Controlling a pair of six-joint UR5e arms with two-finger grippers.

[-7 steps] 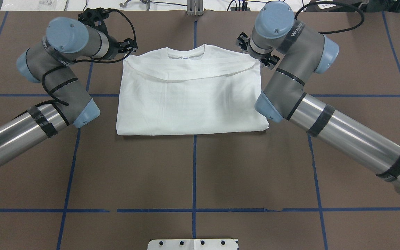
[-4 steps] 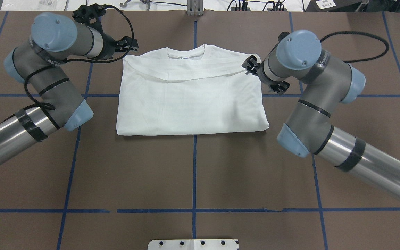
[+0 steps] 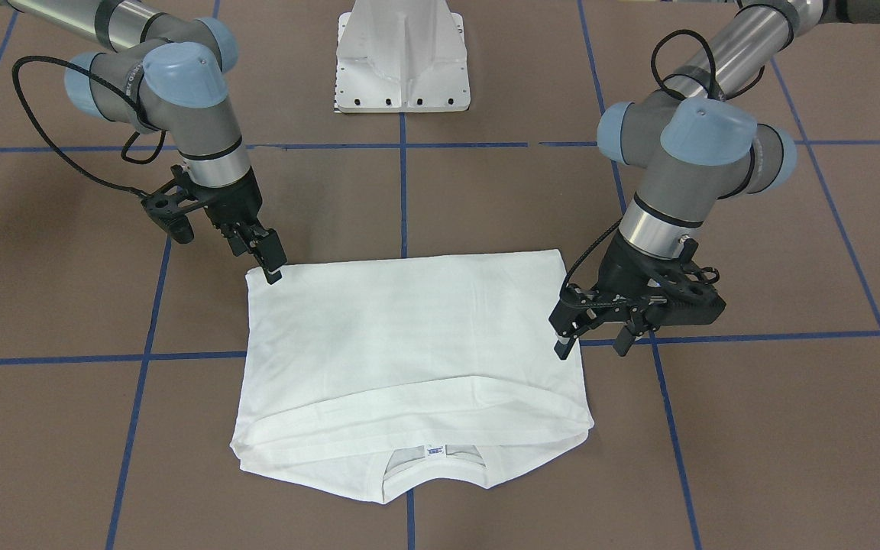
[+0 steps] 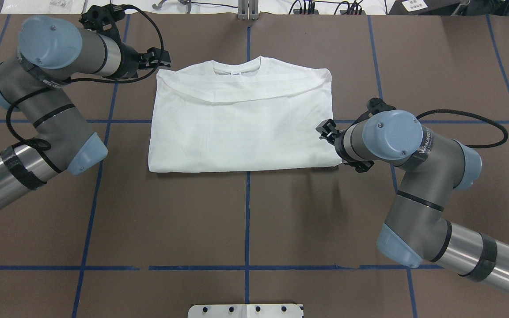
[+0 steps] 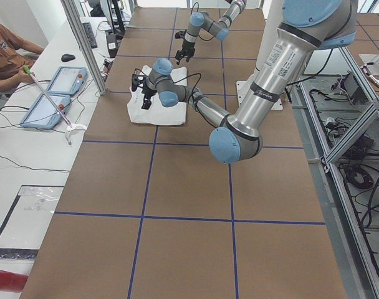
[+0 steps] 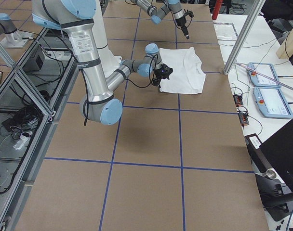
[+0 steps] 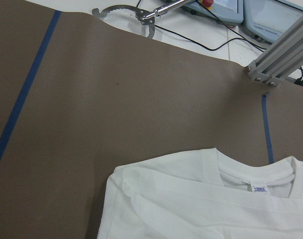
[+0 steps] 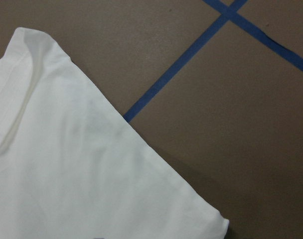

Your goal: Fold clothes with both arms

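Left gripper (image 3: 593, 345): jaws wide apart, empty, beside T-shirt (image 4: 241, 128) shoulder edge. Right gripper (image 3: 259, 258): jaws parted, empty, at hem corner; I can't confirm contact. T-shirt lies folded, mid-table (image 4: 245, 221)

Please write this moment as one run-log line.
T-shirt folded, lying flat | left gripper open, near collar-end corner | right gripper open, near hem-end corner

The shirt (image 4: 241, 123) lies flat on the table (image 4: 245, 221), centred across it and on the half away from the robot's base (image 4: 245, 310), with the collar at the far end. The left gripper (image 3: 593, 345) is just beside the shirt's left side, toward the collar end. The right gripper (image 3: 260, 260) is at the near right corner.
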